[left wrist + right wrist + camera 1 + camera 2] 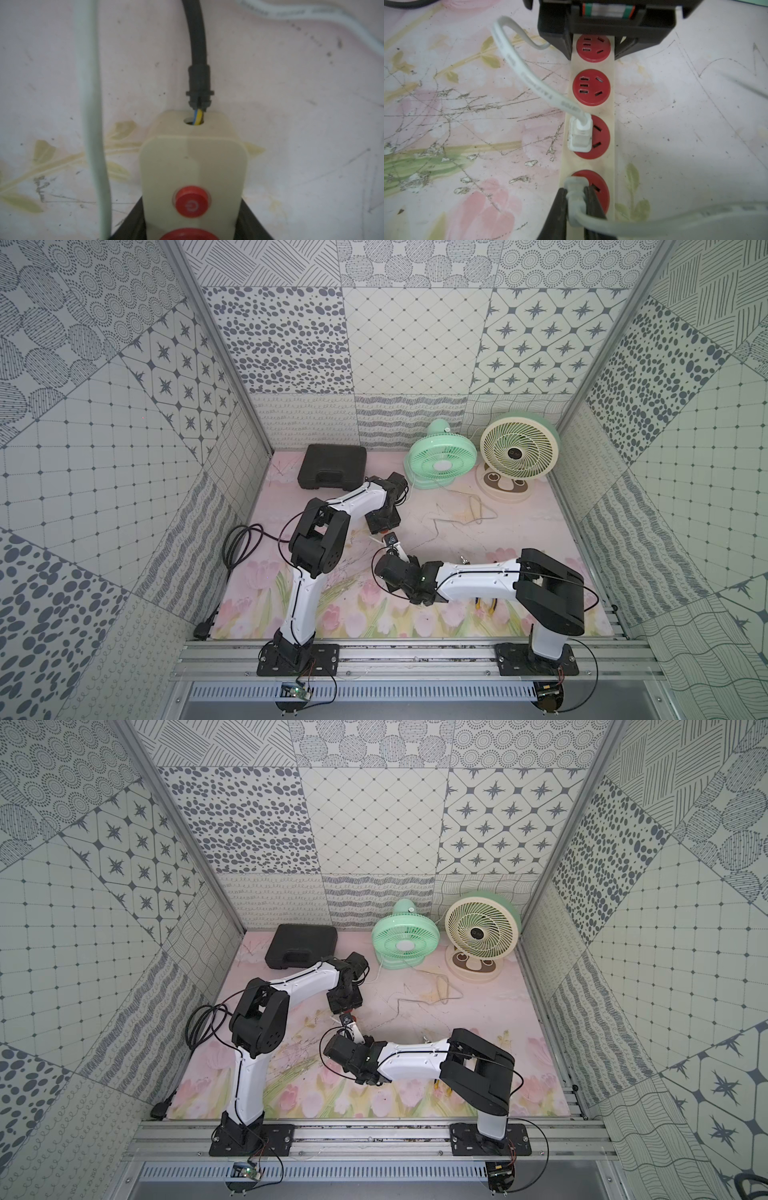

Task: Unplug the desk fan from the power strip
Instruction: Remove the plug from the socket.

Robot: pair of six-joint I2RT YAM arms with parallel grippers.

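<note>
Two arms are working over one power strip (611, 112), a long, narrow bar of smooth cream plastic lying flat on the scuffed floral mat (467, 104). The left gripper (190, 226) is clenching the strip across its width. Its two black fingers (133, 225) are pressing one on each long side. One round red button (191, 201) is sitting just beyond them, and one thick black cord (196, 41) is leaving the strip's end past that.

Four round red sockets (589, 87) are running in a row from the left fingers to the right ones. The socket between the left fingers and the next one along are showing bare slots. The third is carrying one blocky white plug (580, 135) with a flat white cord (525, 74) arching away.

The fourth is carrying one grey-green plug (574, 185), sitting against the red face. The right gripper (575, 195) is grasping it, its two dark tapered fingers (558, 207) closing on the plug's sides. One pale cord (654, 224) is curving off behind them.

Well apart from all four fingers, two round fans with ribbed plastic grilles are standing side by side at the far wall: one mint-green fan (441, 460) and one cream fan (519, 450). One black moulded case (332, 466) is lying beyond the left fingers. Which fan each cord is reaching cannot be traced.
</note>
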